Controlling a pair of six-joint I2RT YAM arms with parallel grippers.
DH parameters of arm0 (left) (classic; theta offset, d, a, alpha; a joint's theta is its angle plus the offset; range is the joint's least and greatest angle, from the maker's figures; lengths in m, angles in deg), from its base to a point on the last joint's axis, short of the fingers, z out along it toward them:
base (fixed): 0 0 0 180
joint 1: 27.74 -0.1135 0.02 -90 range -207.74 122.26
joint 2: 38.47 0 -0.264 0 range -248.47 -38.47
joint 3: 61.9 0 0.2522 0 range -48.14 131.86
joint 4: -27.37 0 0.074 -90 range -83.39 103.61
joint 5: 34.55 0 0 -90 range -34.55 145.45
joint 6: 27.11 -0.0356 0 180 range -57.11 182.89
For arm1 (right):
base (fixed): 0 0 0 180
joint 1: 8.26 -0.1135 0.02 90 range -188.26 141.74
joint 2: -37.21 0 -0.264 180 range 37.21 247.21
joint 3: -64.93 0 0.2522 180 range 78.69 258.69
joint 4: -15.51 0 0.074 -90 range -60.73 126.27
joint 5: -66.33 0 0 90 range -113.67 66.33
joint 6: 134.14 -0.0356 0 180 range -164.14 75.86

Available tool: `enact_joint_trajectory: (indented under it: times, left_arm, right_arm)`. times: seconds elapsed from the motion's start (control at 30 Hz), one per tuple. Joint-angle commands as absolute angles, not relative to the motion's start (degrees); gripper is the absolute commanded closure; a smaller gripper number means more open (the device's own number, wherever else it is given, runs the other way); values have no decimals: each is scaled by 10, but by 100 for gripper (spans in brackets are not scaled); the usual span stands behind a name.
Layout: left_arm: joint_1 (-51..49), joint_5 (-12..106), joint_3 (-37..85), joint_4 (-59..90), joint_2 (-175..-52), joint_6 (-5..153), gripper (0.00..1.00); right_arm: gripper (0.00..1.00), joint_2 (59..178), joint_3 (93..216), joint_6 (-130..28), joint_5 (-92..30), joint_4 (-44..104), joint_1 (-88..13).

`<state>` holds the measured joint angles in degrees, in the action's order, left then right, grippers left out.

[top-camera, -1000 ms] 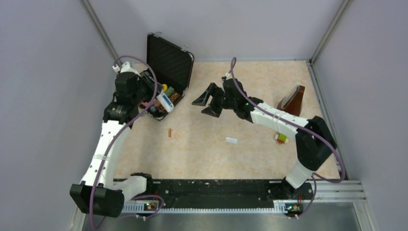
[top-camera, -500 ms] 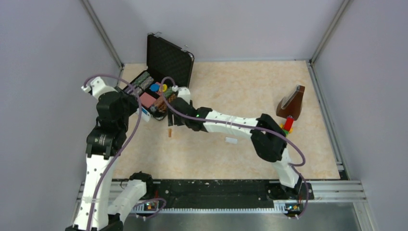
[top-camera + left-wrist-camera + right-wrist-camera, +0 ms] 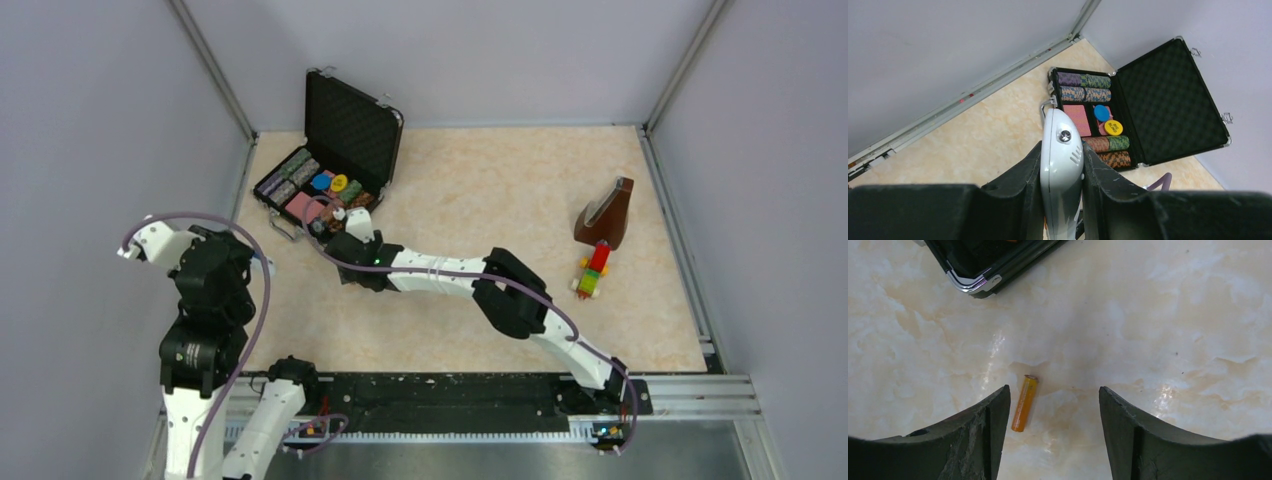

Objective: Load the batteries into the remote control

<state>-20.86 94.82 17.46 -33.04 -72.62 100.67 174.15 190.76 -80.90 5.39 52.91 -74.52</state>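
While the left gripper (image 3: pixel 1062 146) clamps the remote (image 3: pixel 1060 190) between its fingers, up above the table (image 3: pixel 1173 340) near the open chip case (image 3: pixel 1148 115), the right gripper (image 3: pixel 1054 405) hangs open over the orange battery (image 3: pixel 1024 403). The battery lies on the table between the fingers, near the case's corner.

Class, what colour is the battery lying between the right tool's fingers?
The battery is orange, clearest in the right wrist view.
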Motion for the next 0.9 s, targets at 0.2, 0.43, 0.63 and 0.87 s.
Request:
enact_joint_trajectory:
  times: [0.2,0.43,0.63,0.87]
  left_arm:
    - [-209,991,171,-333,-711,1009,100]
    - [-210,1006,169,-309,-695,1010,100]
    - [-210,1003,168,-305,-695,1008,100]
    - [-210,962,138,-276,-698,1005,100]
  right_arm:
    - [53,1791,1992,-802,85,580,-776]
    - [64,1803,1992,-803,89,607,-779]
    - [94,1812,1989,-773,94,608,-778]
    - [100,1691,1824,-722,62,549,-751]
